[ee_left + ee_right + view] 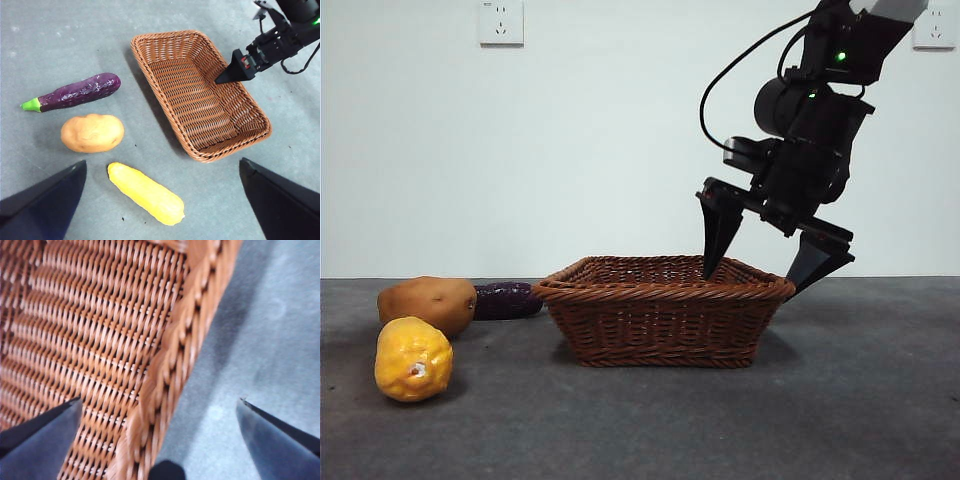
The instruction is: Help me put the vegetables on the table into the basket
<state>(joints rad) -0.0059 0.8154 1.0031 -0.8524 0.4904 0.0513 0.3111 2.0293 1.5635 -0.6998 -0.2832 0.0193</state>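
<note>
- While the right gripper (775, 270) straddles the basket's braided rim (165, 370), its jaws are spread wide with nothing between them but that rim: one jaw dips inside the basket, the other hangs outside over the table.
- The wicker basket (665, 310) sits on the dark grey table (840, 400) and holds no vegetable; its woven floor (200, 100) is bare.
- All three vegetables lie on the table beside the basket, on the side away from the right gripper.
- The purple eggplant (77, 92) with its green stem end (31, 105) lies farthest from the left wrist camera, stem pointing away from the basket.
- The tan potato (92, 133) lies just beside the eggplant, apart from it.
- The yellow bumpy vegetable (146, 193) lies near the potato, not touching it; in the front view it (413, 359) is nearest the camera.
- The left gripper (160, 200) hangs high above the vegetables, jaws wide apart and holding nothing.
</note>
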